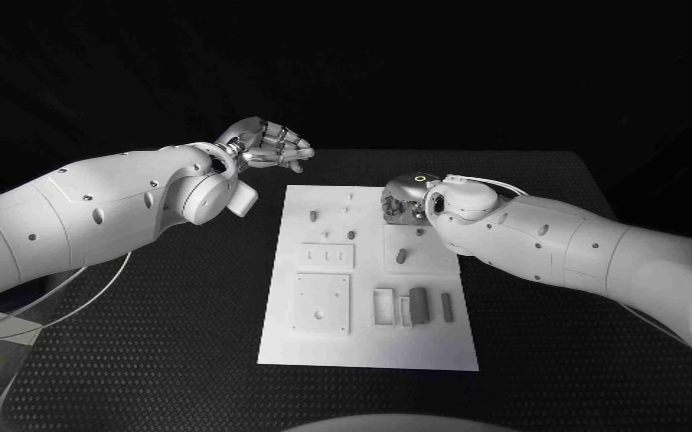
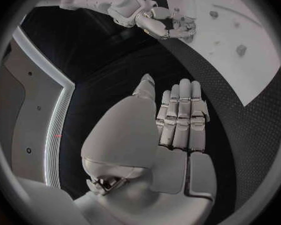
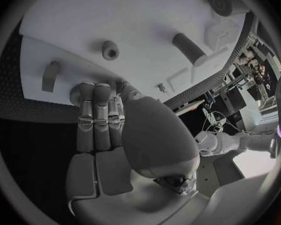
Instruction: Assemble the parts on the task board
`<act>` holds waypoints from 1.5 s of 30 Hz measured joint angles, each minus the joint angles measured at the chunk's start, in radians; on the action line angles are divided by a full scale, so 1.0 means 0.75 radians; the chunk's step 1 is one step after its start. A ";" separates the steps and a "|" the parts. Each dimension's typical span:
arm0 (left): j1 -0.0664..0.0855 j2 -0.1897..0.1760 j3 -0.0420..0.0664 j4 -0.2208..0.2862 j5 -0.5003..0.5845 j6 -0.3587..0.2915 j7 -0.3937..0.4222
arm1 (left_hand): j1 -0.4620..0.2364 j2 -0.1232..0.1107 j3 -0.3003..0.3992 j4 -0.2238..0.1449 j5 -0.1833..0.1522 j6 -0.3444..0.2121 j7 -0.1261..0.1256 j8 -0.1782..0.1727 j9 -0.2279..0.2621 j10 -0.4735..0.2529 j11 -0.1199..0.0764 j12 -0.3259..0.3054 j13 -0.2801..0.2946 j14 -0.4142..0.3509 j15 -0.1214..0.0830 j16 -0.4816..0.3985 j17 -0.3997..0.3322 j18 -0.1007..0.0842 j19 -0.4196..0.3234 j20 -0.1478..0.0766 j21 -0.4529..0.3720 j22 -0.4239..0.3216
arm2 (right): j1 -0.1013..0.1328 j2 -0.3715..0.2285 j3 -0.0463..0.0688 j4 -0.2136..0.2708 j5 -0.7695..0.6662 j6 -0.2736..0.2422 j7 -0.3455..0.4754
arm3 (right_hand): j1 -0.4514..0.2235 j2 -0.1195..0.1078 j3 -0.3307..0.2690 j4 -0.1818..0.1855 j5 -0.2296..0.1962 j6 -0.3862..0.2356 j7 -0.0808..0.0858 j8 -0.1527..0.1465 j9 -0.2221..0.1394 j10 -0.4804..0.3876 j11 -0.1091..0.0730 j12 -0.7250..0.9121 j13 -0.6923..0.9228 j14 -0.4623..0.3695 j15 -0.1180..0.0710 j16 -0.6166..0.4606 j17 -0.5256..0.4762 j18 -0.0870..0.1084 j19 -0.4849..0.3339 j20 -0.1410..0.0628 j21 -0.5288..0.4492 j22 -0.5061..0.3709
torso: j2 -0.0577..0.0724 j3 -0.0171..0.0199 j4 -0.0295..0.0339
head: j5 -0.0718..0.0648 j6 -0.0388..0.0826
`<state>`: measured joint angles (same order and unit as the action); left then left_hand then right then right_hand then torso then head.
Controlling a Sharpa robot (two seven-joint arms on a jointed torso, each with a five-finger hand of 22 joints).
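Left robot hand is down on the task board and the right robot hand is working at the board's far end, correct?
Not quite. The head view shows the left robot hand raised over the black table, off the task board and holding nothing. The right robot hand is indeed at the board's far end.

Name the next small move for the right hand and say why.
Probably close the fingers on the small part under their tips and lift it. The right hand is down on the far end of the white board, and the left hand is curled off the board, holding nothing.
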<state>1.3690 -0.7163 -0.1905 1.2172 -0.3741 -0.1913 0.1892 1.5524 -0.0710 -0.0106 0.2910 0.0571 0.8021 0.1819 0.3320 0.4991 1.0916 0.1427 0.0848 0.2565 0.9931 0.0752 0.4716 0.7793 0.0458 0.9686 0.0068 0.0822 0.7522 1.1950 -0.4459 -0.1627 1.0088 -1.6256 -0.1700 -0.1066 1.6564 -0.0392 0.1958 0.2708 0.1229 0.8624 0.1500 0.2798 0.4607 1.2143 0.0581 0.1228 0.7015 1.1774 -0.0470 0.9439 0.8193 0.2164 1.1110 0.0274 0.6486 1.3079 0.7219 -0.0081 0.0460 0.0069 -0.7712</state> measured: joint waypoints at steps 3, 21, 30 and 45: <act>0.000 0.000 0.000 0.000 0.000 0.000 0.000 | 0.000 0.000 0.000 0.000 0.000 0.000 0.000 0.000 0.000 0.000 0.000 0.000 0.000 0.000 0.000 0.000 0.001 0.000 0.000 0.000 0.000 0.000 | -0.002 -0.011 -0.001 0.013 0.000 -0.013 -0.009 | -0.004 -0.004 0.007 -0.005 0.000 0.002 -0.002 0.003 0.004 0.002 -0.001 0.000 0.001 0.002 -0.002 0.000 -0.001 0.000 0.000 0.000 0.000 0.000 | 0.000 -0.0004 0.0001 | -0.001 0.004; 0.001 0.004 0.000 -0.013 0.001 0.000 -0.001 | 0.000 0.000 0.000 0.000 0.000 0.000 0.000 -0.005 0.001 0.000 0.000 -0.005 0.002 0.000 0.000 0.000 0.002 0.000 0.000 0.000 -0.005 0.000 | 0.037 -0.012 0.000 0.078 0.000 -0.052 -0.052 | -0.010 -0.010 0.021 -0.012 0.000 0.011 -0.002 0.003 0.009 0.011 -0.002 -0.005 0.004 0.007 -0.006 0.005 -0.002 0.001 0.000 0.000 0.005 0.000 | 0.002 -0.0012 0.0040 | 0.001 0.019; 0.001 0.020 0.000 -0.025 0.001 0.000 -0.001 | 0.000 0.000 0.003 0.003 0.000 0.000 0.000 -0.005 0.002 0.000 0.000 -0.005 0.002 0.000 0.000 -0.005 0.003 0.000 0.000 0.000 -0.005 -0.001 | 0.059 0.057 0.009 0.026 0.000 -0.069 -0.064 | -0.015 -0.015 0.025 -0.016 0.000 0.012 -0.002 0.003 0.009 0.016 -0.006 -0.010 0.004 0.009 -0.004 0.005 -0.003 0.001 0.000 0.001 0.010 0.000 | 0.002 -0.0020 0.0003 | 0.005 0.030; 0.001 0.036 0.001 -0.036 0.001 0.004 -0.001 | 0.000 0.000 0.003 0.003 0.000 -0.005 0.005 -0.011 0.003 0.000 0.000 -0.011 0.004 0.000 0.000 -0.005 0.005 -0.011 0.000 -0.010 -0.005 -0.001 | 0.058 0.182 0.010 -0.096 0.000 -0.115 -0.067 | -0.027 -0.027 0.038 -0.029 0.000 0.016 0.003 0.002 0.010 0.016 -0.006 -0.030 0.003 0.012 -0.002 0.005 -0.009 0.002 0.002 0.003 0.010 -0.001 | 0.004 -0.0015 0.0040 | -0.001 0.050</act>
<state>1.3696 -0.6895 -0.1897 1.1899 -0.3734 -0.1882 0.1886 1.5524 -0.0710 -0.0085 0.2931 0.0571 0.7984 0.1856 0.3240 0.5015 1.0917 0.1427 0.0763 0.2595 0.9932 0.0752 0.4677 0.7831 0.0378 0.9684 -0.0004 0.0783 0.7516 1.2381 -0.3095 -0.1554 0.9371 -1.6257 -0.2562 -0.1571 1.6359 -0.0597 0.2241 0.2494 0.1228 0.8744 0.1520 0.2814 0.4685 1.2260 0.0535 0.1004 0.7035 1.1861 -0.0485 0.9477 0.8129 0.2176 1.1128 0.0293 0.6564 1.3075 0.7250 -0.0093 0.0490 0.0059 -0.7340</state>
